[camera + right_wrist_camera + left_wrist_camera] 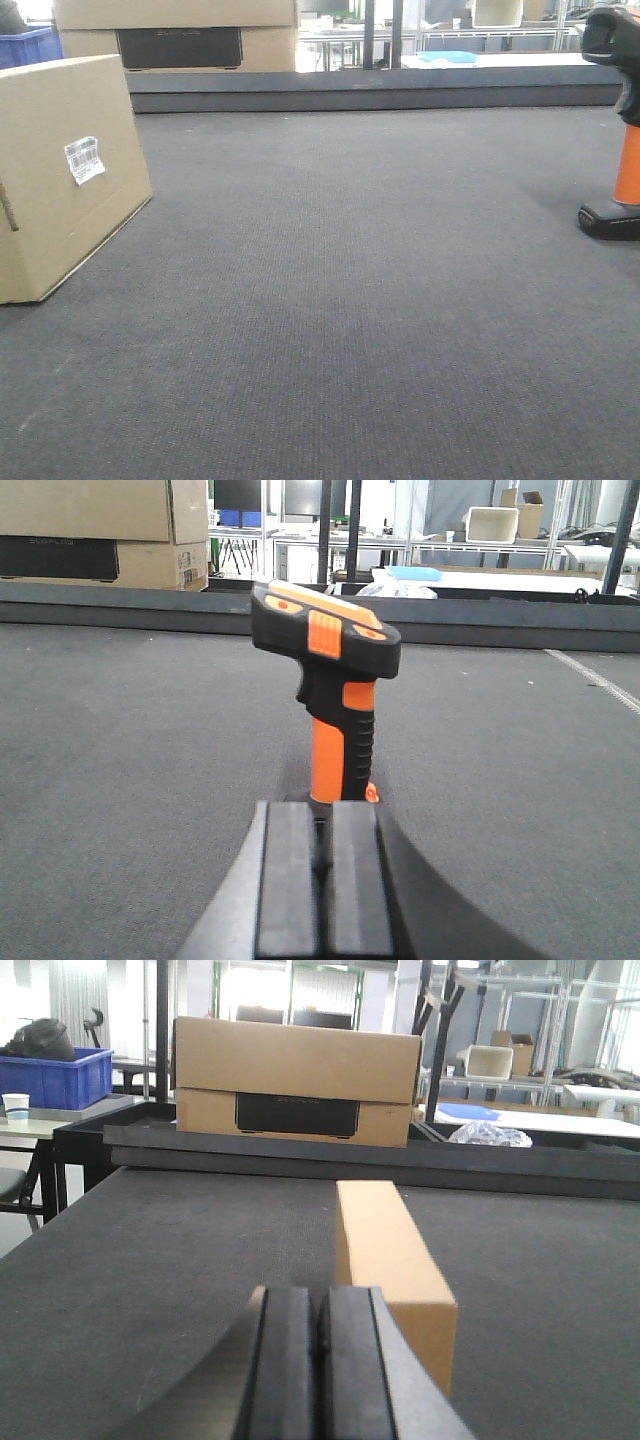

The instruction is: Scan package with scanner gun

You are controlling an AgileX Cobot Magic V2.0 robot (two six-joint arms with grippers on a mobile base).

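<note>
The package (65, 175) is a plain tan box with a small white barcode label (84, 160), standing at the left of the dark mat. In the left wrist view the package (385, 1250) lies just ahead and slightly right of my left gripper (322, 1305), which is shut and empty. The scanner gun (618, 120) stands upright at the far right edge, orange handle on a black base. In the right wrist view the scanner gun (330, 690) stands directly ahead of my right gripper (322, 820), whose jaws are shut with nothing between them.
A larger cardboard box with a dark panel (296, 1080) sits beyond the raised black back edge (380, 90) of the mat. A blue crate (55, 1075) and a paper cup (15, 1107) stand on a side table at the left. Shelving and tables fill the background.
</note>
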